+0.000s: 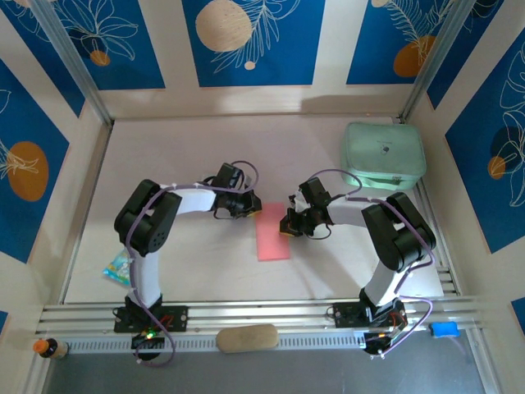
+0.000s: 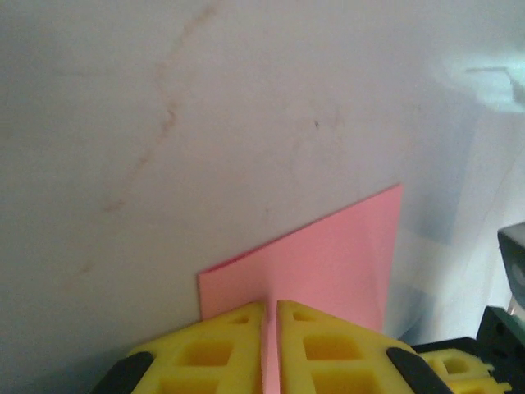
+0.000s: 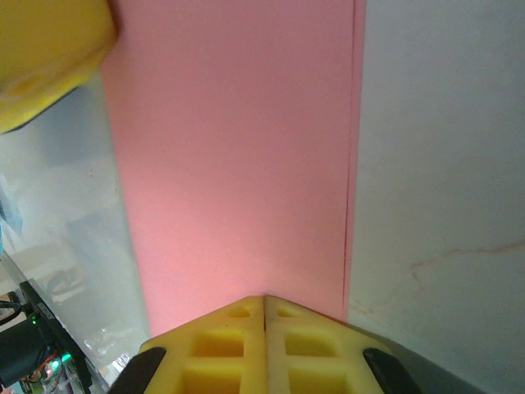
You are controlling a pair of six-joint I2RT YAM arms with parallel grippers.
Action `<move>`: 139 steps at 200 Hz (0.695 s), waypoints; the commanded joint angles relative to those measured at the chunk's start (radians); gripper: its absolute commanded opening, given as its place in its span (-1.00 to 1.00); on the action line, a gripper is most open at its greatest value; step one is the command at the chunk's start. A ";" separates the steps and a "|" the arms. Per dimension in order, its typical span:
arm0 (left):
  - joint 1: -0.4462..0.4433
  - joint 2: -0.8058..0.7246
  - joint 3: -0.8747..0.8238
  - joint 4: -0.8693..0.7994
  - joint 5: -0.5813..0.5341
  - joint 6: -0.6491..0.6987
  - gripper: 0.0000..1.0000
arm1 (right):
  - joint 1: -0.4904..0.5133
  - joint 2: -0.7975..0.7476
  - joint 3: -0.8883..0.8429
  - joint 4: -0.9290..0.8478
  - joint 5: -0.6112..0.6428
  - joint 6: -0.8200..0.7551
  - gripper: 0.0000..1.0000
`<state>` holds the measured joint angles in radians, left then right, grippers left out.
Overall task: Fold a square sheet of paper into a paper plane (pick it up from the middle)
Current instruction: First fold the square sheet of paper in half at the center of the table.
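Halving looks done: left gripper's (image 2: 271, 332) jaws are slightly apart over the once-folded square sheet of paper (image 1: 273, 233); right gripper's (image 3: 264, 322) jaws sit fully closed at its edge; nose and wing folds remain.

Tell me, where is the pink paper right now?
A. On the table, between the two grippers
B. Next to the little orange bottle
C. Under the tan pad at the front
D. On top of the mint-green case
A: the pink paper lies flat on the white table, with the left gripper at one side of it and the right gripper at the other.
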<state>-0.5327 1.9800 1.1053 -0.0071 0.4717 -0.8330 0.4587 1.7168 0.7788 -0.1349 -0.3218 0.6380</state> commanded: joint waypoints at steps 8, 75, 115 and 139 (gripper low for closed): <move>0.046 0.018 0.025 -0.005 -0.130 -0.059 -0.74 | 0.001 0.022 -0.040 -0.114 0.076 -0.020 -1.00; 0.044 -0.079 0.065 -0.098 -0.140 -0.071 -0.69 | 0.003 0.003 -0.050 -0.081 0.041 -0.041 -1.00; 0.002 -0.154 0.010 -0.054 -0.069 -0.033 -0.68 | 0.007 -0.049 -0.047 -0.036 -0.036 -0.027 -0.92; -0.033 -0.158 -0.006 -0.034 -0.023 0.016 -0.67 | 0.008 -0.140 -0.029 -0.045 -0.060 -0.003 -0.69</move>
<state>-0.5266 1.8408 1.1244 -0.0601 0.3813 -0.8761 0.4587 1.6669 0.7464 -0.1440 -0.3412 0.6258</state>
